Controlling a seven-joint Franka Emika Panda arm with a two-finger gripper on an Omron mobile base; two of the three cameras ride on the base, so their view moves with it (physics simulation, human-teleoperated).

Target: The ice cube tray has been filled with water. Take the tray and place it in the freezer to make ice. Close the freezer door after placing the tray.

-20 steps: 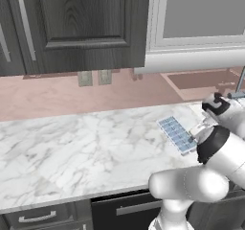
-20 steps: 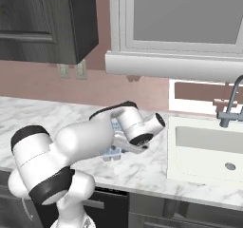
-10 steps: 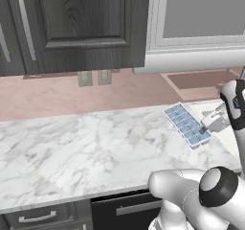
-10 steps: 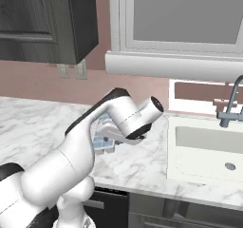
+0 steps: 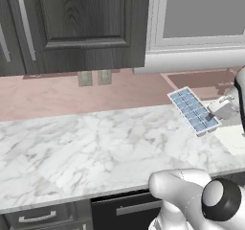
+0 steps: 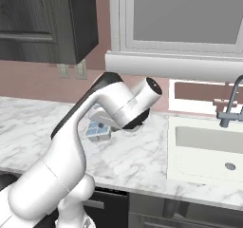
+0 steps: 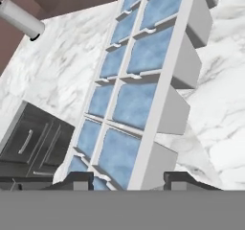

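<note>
One small flat white rectangular ice cube tray (image 5: 194, 111), lifted clear of the white grey-veined marble tabletop (image 5: 95, 152) and tilted, far end raised toward the pink wall. Two rows of square cells, each filled with glossy pale-blue water (image 7: 136, 92); moulded cell undersides showing as blocky white steps along one long edge in the hand view. Gripped at its near short end by the hand (image 7: 127, 180), two dark fingertips (image 7: 184, 178) closed on either side of the tray's rim. In the right base view, only a corner of the tray (image 6: 98, 129) visible under the white arm, above the tabletop (image 6: 33, 127).

Farther out: two beige wall outlets (image 5: 94, 77) side by side on the pink backsplash; dark wood-grain upper cabinets (image 5: 86, 25) with pale bar handles; one white-framed window (image 6: 178, 20); one white sink basin (image 6: 209, 148) set in the tabletop, with one grey metal faucet (image 6: 230, 106) behind it. Below the tabletop edge, dark drawer fronts (image 7: 31, 140) with slim handles.
</note>
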